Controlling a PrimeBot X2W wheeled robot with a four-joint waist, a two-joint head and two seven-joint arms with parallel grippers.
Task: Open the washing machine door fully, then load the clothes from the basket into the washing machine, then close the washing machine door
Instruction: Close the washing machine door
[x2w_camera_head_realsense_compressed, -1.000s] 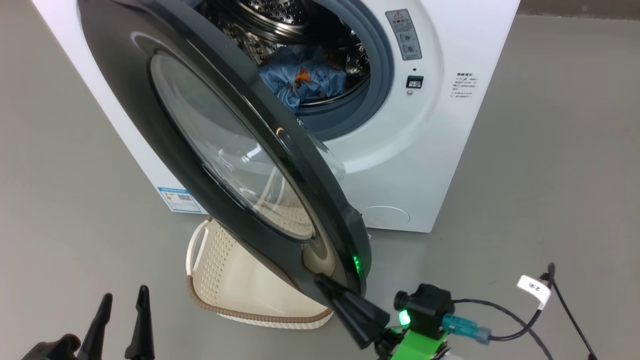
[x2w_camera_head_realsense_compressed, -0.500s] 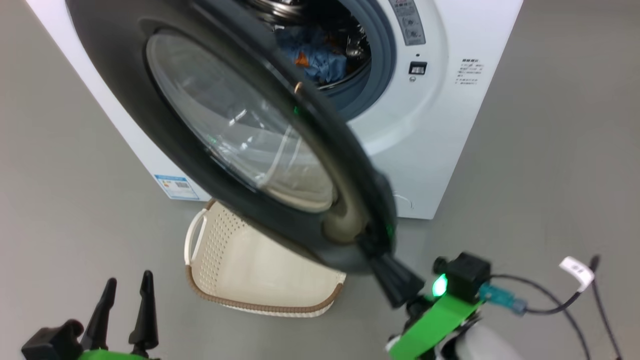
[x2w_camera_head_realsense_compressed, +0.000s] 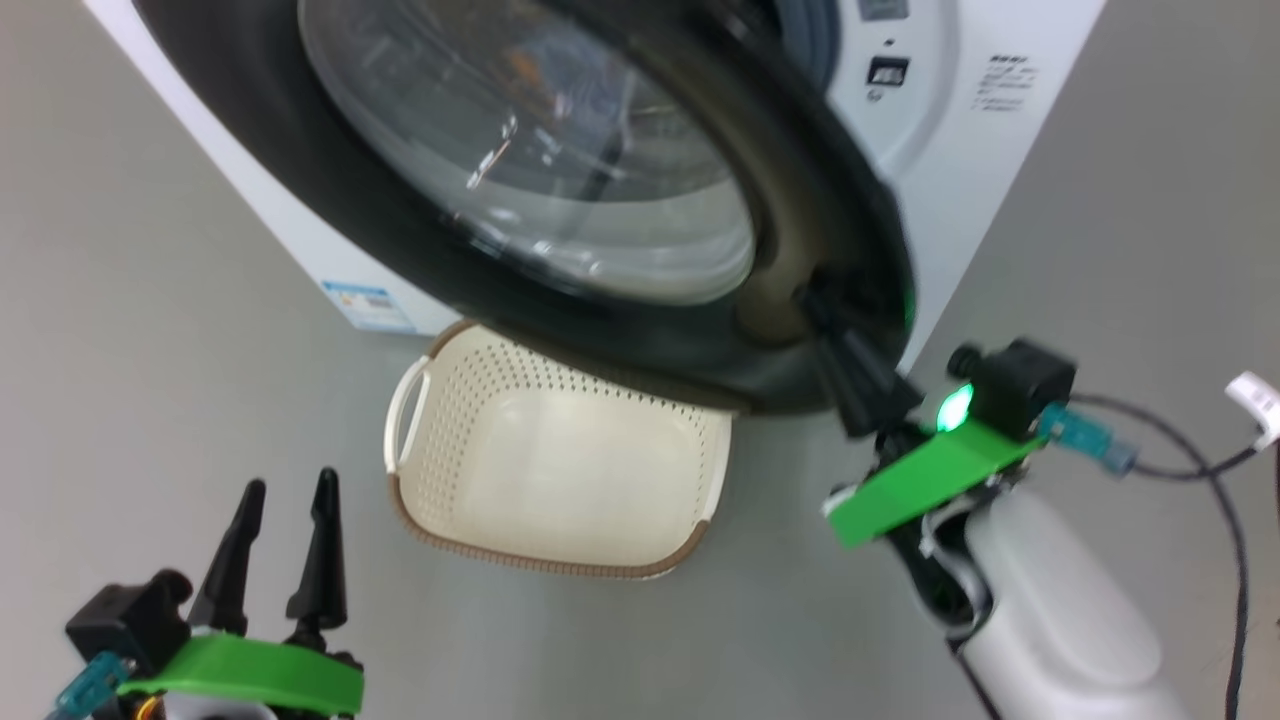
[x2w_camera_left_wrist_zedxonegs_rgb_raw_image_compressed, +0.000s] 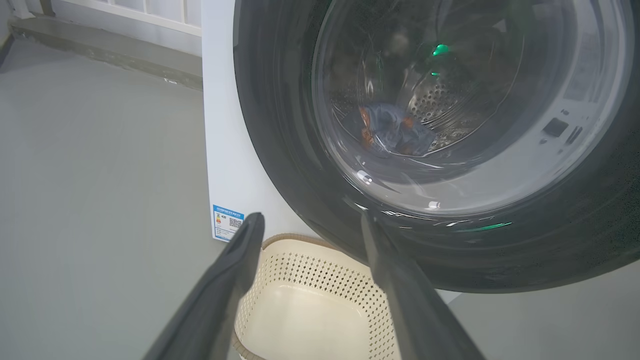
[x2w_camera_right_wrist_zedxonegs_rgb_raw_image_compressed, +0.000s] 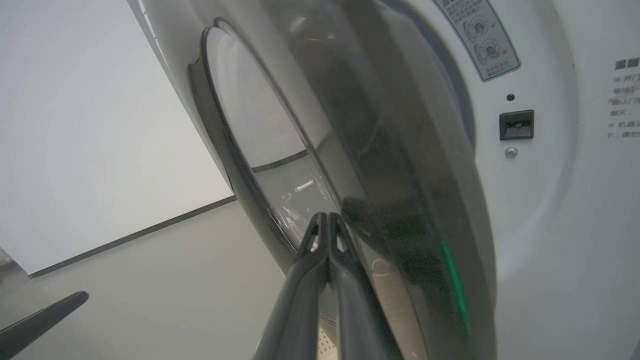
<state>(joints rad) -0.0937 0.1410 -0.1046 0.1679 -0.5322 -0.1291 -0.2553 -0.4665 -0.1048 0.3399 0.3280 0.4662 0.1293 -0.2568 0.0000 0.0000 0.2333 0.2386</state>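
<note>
The door (x2w_camera_head_realsense_compressed: 540, 170), at 12 o'clock over the empty basket (x2w_camera_head_realsense_compressed: 540, 565), is pushed by the right gripper (x2w_camera_right_wrist_zedxonegs_rgb_raw_image_compressed: 327, 220), fingers pressed together; edge contact should be held until latching. Fingers of the left gripper (x2w_camera_head_realsense_compressed: 290, 482) are spread wide.

The washing machine (x2w_camera_right_wrist_zedxonegs_rgb_raw_image_compressed: 550, 225) bears Chinese print (x2w_camera_right_wrist_zedxonegs_rgb_raw_image_compressed: 622, 100), a pictogram sticker (x2w_camera_right_wrist_zedxonegs_rgb_raw_image_compressed: 480, 37) and a blue label (x2w_camera_left_wrist_zedxonegs_rgb_raw_image_compressed: 227, 222), illegible.

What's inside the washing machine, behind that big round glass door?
Through the glass of the washing machine door, light blue clothes with orange patches lie in the perforated steel drum. The door's black ring and reflections hide the rest of the drum.
</note>
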